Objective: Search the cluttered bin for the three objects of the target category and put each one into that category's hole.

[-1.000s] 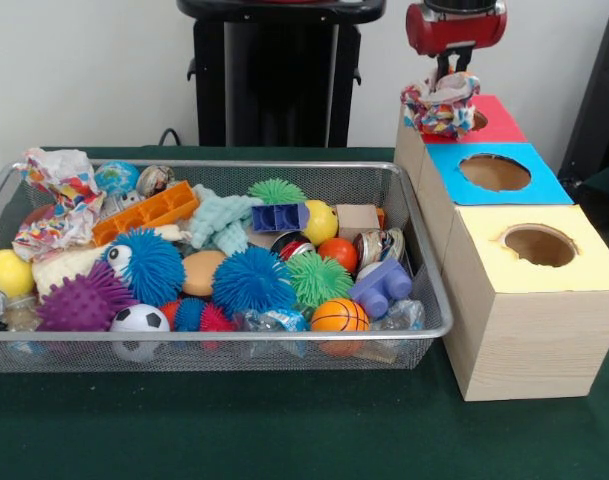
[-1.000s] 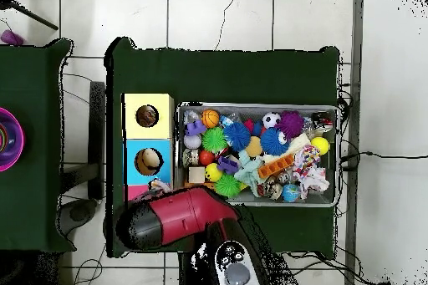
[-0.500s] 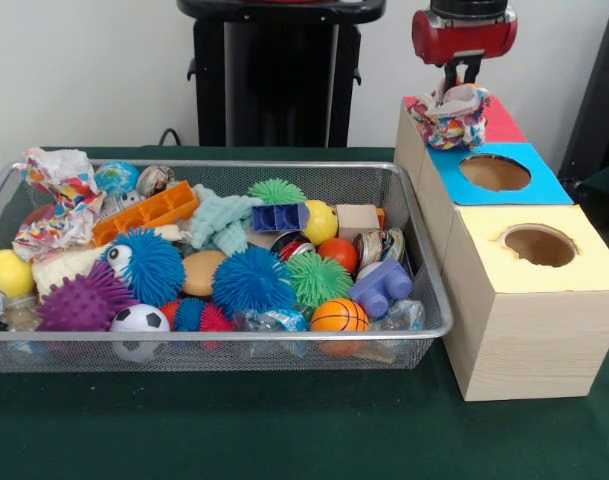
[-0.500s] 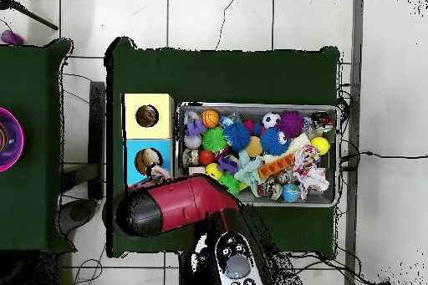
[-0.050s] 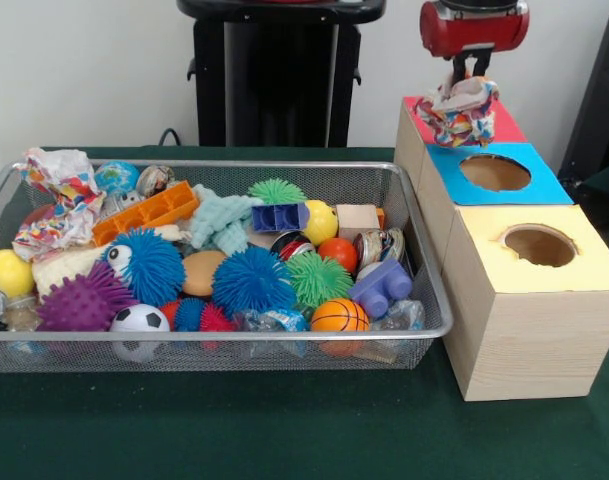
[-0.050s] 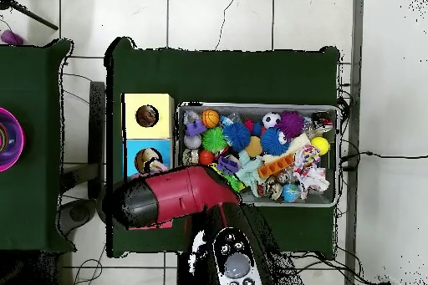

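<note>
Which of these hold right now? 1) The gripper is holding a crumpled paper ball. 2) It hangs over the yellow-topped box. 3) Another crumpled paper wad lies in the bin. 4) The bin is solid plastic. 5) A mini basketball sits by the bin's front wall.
1) True: the gripper is shut on the crumpled colourful paper ball.
2) False: it hangs over the red-topped box, far from the yellow-topped box.
3) True: a patterned paper wad lies at the left end of the bin.
4) False: the bin is wire mesh.
5) True: the mini basketball sits against the front wall.
</note>
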